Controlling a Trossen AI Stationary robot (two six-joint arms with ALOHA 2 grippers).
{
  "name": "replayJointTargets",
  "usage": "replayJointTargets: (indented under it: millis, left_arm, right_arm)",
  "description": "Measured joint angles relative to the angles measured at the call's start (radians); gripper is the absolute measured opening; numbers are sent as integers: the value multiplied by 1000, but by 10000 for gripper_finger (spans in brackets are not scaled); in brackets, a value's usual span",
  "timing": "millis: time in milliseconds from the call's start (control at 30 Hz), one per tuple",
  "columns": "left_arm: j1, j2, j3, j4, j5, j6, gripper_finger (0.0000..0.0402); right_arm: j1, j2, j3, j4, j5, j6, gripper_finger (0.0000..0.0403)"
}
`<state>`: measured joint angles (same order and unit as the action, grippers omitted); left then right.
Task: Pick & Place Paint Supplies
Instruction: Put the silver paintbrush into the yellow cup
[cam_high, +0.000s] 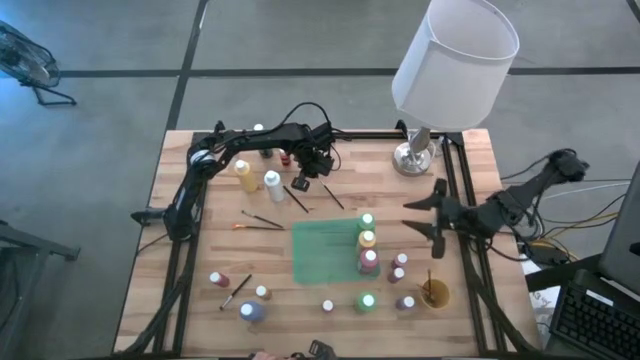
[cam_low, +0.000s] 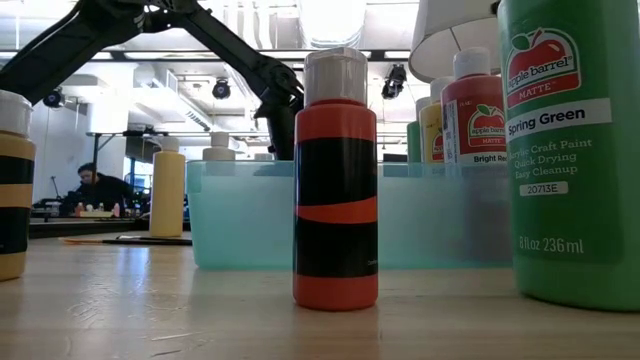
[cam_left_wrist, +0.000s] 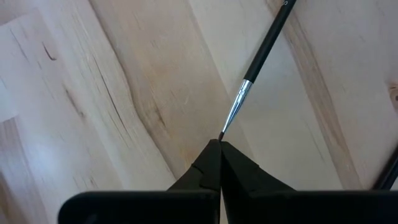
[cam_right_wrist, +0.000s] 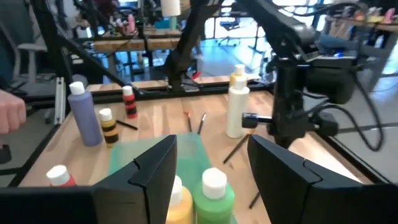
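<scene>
Here the left gripper (cam_high: 312, 163) is down over the far part of the wooden counter (cam_high: 200, 250), its jaws pressed fully together. In the left wrist view the closed tips (cam_left_wrist: 219, 152) sit right at the bristle end of a thin dark-handled brush (cam_left_wrist: 258, 62), whose silver ferrule and black handle run away from them across the wood. The brush tip meets the point of the jaws rather than lying between them, and whether it is actually pinched cannot be told. From above, that brush (cam_high: 297, 199) lies just beside the gripper, with a second brush (cam_high: 333, 196) close by, and a white bottle (cam_high: 273, 182) and a yellow bottle (cam_high: 243, 174) standing near.

The right gripper (cam_high: 433, 217) hangs above the right side of the counter, jaws spread apart with nothing between them. Its wrist view looks down past the two dark fingers (cam_right_wrist: 152, 168) onto a yellow bottle (cam_right_wrist: 177, 202) and a green bottle (cam_right_wrist: 214, 193), both below the jaws and untouched. These stand in a row along the right edge of the green mat (cam_high: 320, 250).

More bottles are scattered along the near edge, and another brush (cam_high: 235, 291) lies at the near left. A tan cup (cam_high: 434, 294) sits at the near right, and a lamp (cam_high: 450, 70) stands at the far right.
</scene>
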<state>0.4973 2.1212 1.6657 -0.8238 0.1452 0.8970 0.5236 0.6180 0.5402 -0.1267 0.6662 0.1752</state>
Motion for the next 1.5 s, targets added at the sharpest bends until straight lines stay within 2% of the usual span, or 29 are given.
replayJointTargets:
  millis: [100,233,500,667,833,1133,1500]
  left_arm:
    - [0,-1,0,0,0,0,0]
    - [0,-1,0,0,0,0,0]
    - [-1,-1,0,0,1,0,0]
    - [0,-1,0,0,1,0,0]
    - [1,-1,0,-1,1,0,0]
    - [13,-1,0,-8,1,-17,0]
    - [14,-1,0,-24,0,-31,0]
  right_arm:
    - [-127,41,14,14,-158,-15,194]
    - [-286,116,35,39,-308,-28,187]
    - [-539,307,134,67,-526,-48,192]
    - [-641,444,212,62,-665,-47,209]
    - [-696,569,276,56,-675,-37,223]
    - [-724,778,403,8,-677,-4,242]
    - [-776,964,435,56,-659,75,246]
